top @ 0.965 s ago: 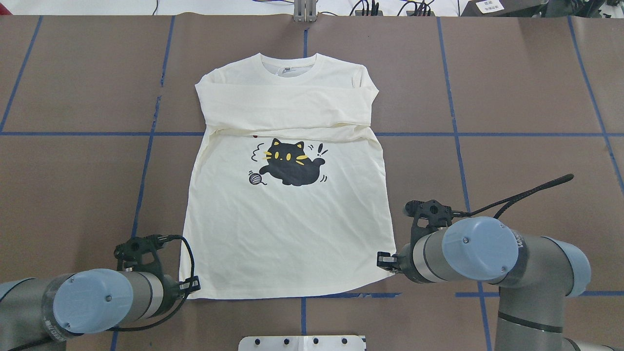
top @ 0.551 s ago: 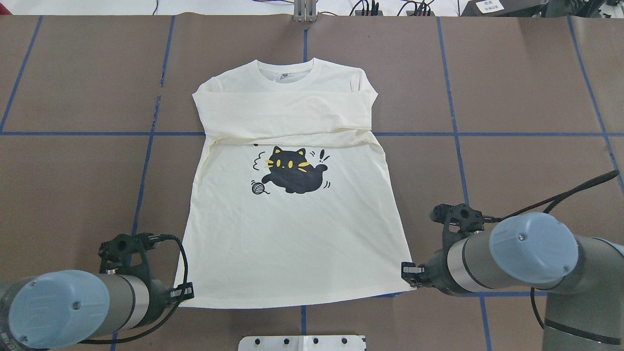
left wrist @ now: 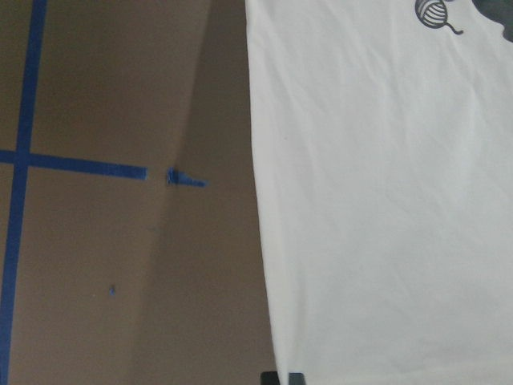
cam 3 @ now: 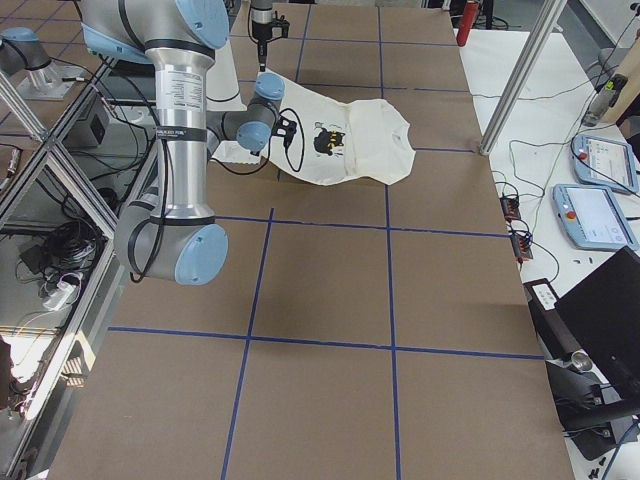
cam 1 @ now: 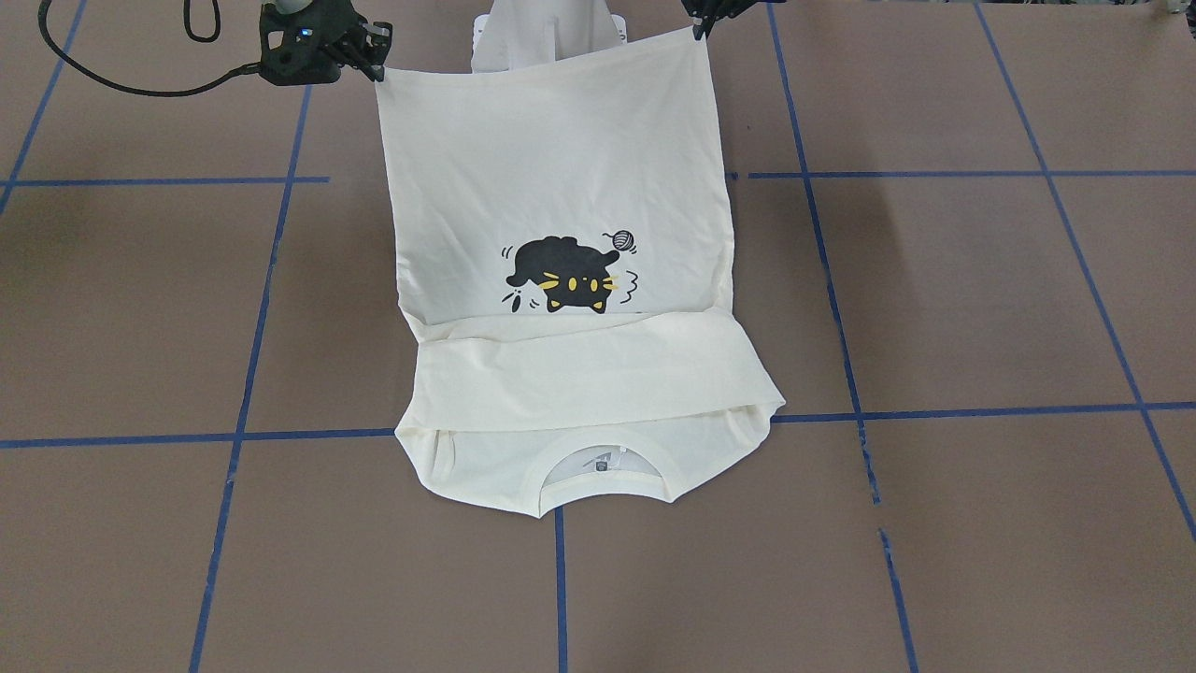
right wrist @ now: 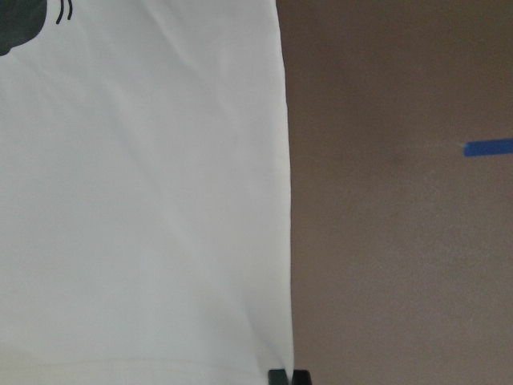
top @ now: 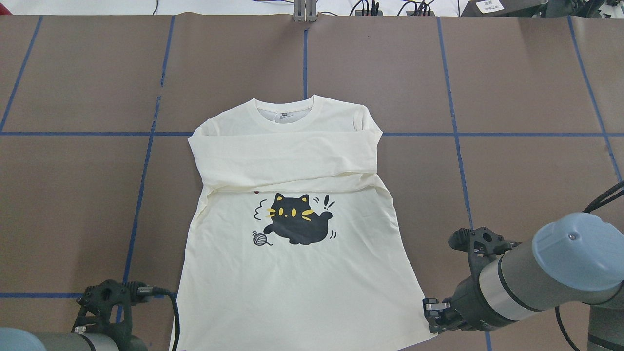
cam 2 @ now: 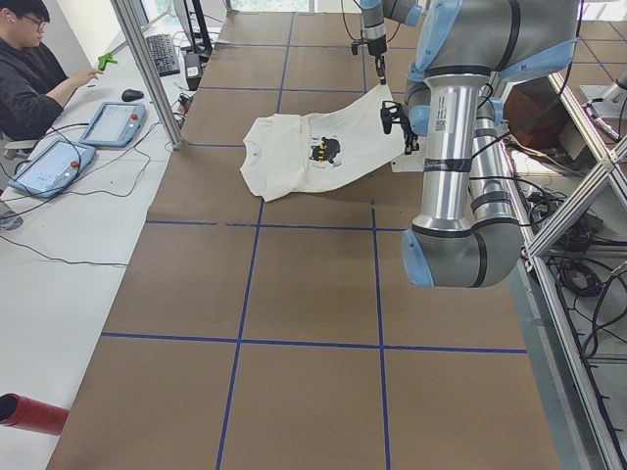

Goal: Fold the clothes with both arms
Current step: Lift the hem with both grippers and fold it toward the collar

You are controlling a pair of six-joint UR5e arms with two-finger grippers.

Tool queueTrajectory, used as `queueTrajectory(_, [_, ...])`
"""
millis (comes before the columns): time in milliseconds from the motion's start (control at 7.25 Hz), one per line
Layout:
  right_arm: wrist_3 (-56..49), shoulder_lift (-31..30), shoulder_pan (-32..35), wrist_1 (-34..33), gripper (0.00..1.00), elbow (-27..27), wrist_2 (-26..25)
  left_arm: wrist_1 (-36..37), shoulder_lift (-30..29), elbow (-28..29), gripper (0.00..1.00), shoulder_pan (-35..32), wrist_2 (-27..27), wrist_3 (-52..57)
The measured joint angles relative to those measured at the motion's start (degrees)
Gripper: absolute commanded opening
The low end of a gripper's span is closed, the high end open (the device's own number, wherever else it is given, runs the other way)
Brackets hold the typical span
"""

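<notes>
The clothes are one cream long-sleeved T-shirt (top: 302,287) lying face up, with a black cat and yarn ball print (top: 297,225). Both sleeves are folded across the chest (top: 285,158), and the collar (top: 284,109) points away from me. My right gripper (top: 431,319) is shut on the right hem corner. My left gripper (cam 1: 697,32) is shut on the left hem corner; in the overhead view only its camera mount (top: 105,297) shows. In the front-facing view my right gripper (cam 1: 377,67) holds its corner up, and the hem (cam 1: 542,64) is stretched taut between the two.
Blue tape lines (top: 141,195) grid the brown table. The white pedestal base (cam 1: 547,37) sits behind the raised hem. A person (cam 2: 39,69) sits at the far side beside tablets (cam 2: 113,122). Cables (top: 370,7) lie along the far edge.
Both arms have drawn back toward my base and dragged the T-shirt with them. The collar has slid from the far part of the table to near the middle tape line.
</notes>
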Motion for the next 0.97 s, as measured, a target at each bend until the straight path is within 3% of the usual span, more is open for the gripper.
queueTrajectory(414, [-1.8, 3.1, 5.9, 0.0, 0.00, -3.7, 0.9, 0.6, -0.3, -0.5, 0.00, -2.0, -0.5, 1.5])
queueTrajectory(689, [-4.7, 9.3, 13.1, 0.1, 0.00, -9.5, 1.0, 0.7, -2.2, 1.1, 0.00, -9.5, -3.7, 5.0])
queueTrajectory(965, [-8.9, 15.0, 20.4, 0.1, 0.00, -15.3, 1.1, 0.9, -6.6, 6.7, 0.00, -19.5, -8.2, 10.7])
